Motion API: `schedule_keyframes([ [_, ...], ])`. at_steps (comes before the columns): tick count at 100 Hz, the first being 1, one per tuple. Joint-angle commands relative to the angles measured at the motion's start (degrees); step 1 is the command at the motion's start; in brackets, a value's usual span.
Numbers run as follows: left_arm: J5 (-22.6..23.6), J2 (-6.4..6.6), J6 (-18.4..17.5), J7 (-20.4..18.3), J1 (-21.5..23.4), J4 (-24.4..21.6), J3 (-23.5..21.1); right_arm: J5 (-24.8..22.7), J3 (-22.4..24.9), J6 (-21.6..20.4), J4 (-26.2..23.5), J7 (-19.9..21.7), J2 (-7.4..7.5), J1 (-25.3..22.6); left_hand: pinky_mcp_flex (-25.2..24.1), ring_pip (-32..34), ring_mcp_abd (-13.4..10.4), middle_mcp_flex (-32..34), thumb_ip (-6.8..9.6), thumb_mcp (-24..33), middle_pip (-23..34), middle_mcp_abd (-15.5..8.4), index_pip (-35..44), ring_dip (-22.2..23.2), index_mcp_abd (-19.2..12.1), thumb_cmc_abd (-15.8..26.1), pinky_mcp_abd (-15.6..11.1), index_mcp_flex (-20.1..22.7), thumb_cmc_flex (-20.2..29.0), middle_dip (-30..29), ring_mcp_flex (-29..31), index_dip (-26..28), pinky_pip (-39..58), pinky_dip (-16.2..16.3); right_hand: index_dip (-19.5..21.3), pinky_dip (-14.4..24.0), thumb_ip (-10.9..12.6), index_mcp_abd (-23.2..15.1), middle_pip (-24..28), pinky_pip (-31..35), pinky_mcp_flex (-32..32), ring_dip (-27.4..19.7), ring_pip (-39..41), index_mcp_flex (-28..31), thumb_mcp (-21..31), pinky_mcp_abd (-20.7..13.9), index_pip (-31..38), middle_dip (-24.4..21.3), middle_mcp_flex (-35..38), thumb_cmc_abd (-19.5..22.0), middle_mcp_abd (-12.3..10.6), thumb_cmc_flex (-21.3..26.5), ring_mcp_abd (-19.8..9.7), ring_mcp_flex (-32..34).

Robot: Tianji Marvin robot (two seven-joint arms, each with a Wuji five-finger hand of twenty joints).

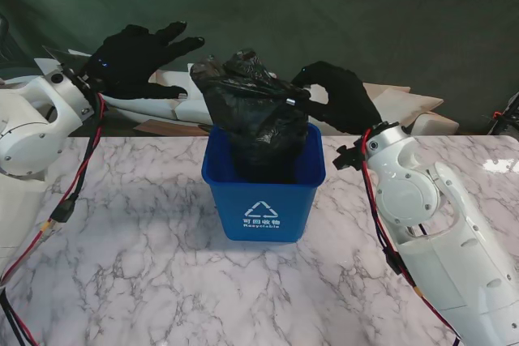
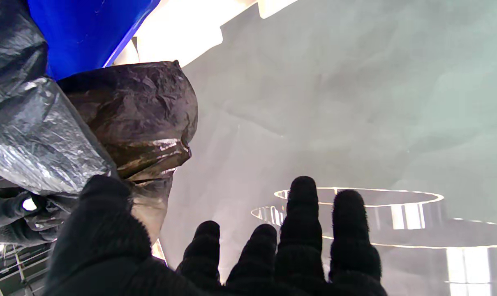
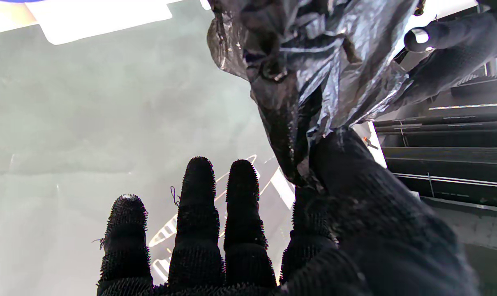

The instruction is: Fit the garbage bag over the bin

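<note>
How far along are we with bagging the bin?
Done: the garbage bag stands bunched inside the blue bin. In hand: the right hand pinches its upper edge; the left hand is open, apart from it. Left: spreading the mouth over the rim.

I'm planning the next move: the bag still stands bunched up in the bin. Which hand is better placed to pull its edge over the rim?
The right hand, probably: it already pinches the garbage bag at its top edge, just above the blue bin's right rim. The left hand is open and apart from the bag.
</note>
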Motion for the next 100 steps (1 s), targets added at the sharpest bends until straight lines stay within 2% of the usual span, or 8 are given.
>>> schedule_keyframes([
  [1,0.6,0.02,-0.44,0.01,0.75,0.37,-0.24,0.69,-0.38,0.22,0.65,0.2,-0.24,-0.1,0.05,1.11,-0.62,1.71,-0.63,0.09,0.61,-0.63,0.2,0.97,0.31,-1.91,0.45,0.3,2.94,0.91,1.43,-0.85,0.93,1.33,2.43,-0.52,0.87,-8.15,-1.05,0.17,-0.34,-0.14,-1.1,2.02,1.08,-1.58,2.86,-0.44,-0.12,3.61,-1.41,2.37,-1.57,-0.19],
  [22,1.1,-0.3,0.36,2.37,1.41,0.5,-0.71,0.04,-1.59,-0.44,1.46,1.27,0.02,0.71,0.81,1.35,-0.69,-0.49,3.92,2.15,-0.02,0.07,-1.68,1.8,-2.02,-2.63,-0.12,-3.51,20.02,1.22,1.97,-3.01,2.77,1.25,2.44,-0.48,0.87,-8.54,-1.21,0.21,-0.08,-0.2,-1.21,1.9,0.76,-1.62,2.75,-0.56,0.13,3.72,-1.62,2.19,-1.68,0.08],
  [46,-5.49,-0.02,-0.02,-3.4,-0.57,0.01,0.94,-0.17,-2.68,0.53,1.97,1.3,-0.07,1.7,0.24,0.32,-0.7,-6.57,12.81,13.16,-0.8,-1.1,-2.86,0.52,-5.32,-5.87,0.46,-3.77,23.69,-0.58,-0.52,-16.43,2.74,0.06,2.49,-0.46,0.92,-8.76,-1.33,0.16,-0.01,-0.22,-1.35,1.67,0.45,-1.67,2.79,-0.63,0.16,3.88,-1.63,2.2,-1.78,0.26],
  [51,-6.16,0.27,-0.85,-5.27,-0.99,-0.3,1.43,-0.27,-2.87,0.81,2.12,1.19,-0.12,1.94,0.24,0.27,-0.94,-6.47,12.26,13.23,-0.15,-2.06,-1.93,0.38,-6.61,-6.58,0.77,-3.68,22.81,0.15,-0.45,-15.78,2.53,0.0,2.47,-0.45,0.93,-8.7,-1.29,0.15,-0.01,-0.21,-1.34,1.62,0.39,-1.67,2.8,-0.61,0.19,3.96,-1.57,2.22,-1.79,0.29],
  [57,-6.23,0.55,-1.92,-6.75,-1.35,-0.53,1.97,-0.38,-3.08,1.33,2.39,0.91,-0.2,2.26,0.3,0.03,-0.89,-5.86,5.66,5.77,0.49,-2.86,-0.14,0.04,-8.36,-6.31,1.24,-2.75,23.05,1.05,-0.29,-7.86,2.16,0.07,2.45,-0.46,0.96,-8.57,-1.24,0.12,-0.06,-0.19,-1.34,1.62,0.38,-1.67,2.85,-0.58,0.18,3.99,-1.59,2.32,-1.67,0.24],
  [65,-5.89,0.69,-2.58,-7.2,-1.63,-0.46,2.65,-0.29,-3.33,1.86,2.85,0.54,-0.34,2.65,0.39,0.1,-1.05,-4.32,3.27,2.05,1.71,-3.66,3.2,0.1,-11.5,-5.37,2.01,3.16,21.69,1.72,0.24,-1.95,1.85,0.07,2.39,-0.48,0.99,-8.43,-1.1,0.04,-0.16,-0.14,-1.26,1.54,0.31,-1.78,2.91,-0.52,0.16,3.98,-1.57,2.41,-1.8,0.2],
  [86,-7.04,-0.07,-1.68,-3.52,-1.53,0.98,3.99,-0.23,-3.76,2.48,3.77,-0.13,-0.55,3.31,0.69,1.54,-2.15,4.42,0.71,0.5,6.76,-6.46,24.11,1.65,-13.46,-5.27,3.22,22.86,20.14,5.54,2.97,23.73,2.31,1.04,2.28,-0.47,1.01,-8.35,-0.94,-0.06,-0.22,-0.07,-1.11,1.4,0.17,-1.81,3.04,-0.47,-0.09,4.09,-1.59,2.42,-1.73,0.06],
  [100,-5.05,-0.36,-2.06,-0.89,-0.97,0.7,2.95,-0.49,-3.49,2.19,3.71,-0.47,-0.57,3.37,1.04,3.29,-3.2,12.13,0.93,0.69,11.65,-6.87,37.45,4.52,-8.7,-5.42,2.79,25.01,21.15,12.22,5.13,25.85,4.68,1.9,2.3,-0.46,1.03,-8.29,-0.79,-0.14,-0.3,-0.04,-1.04,1.24,0.1,-1.83,3.21,-0.43,-0.11,4.2,-1.57,2.53,-1.89,-0.03],
])
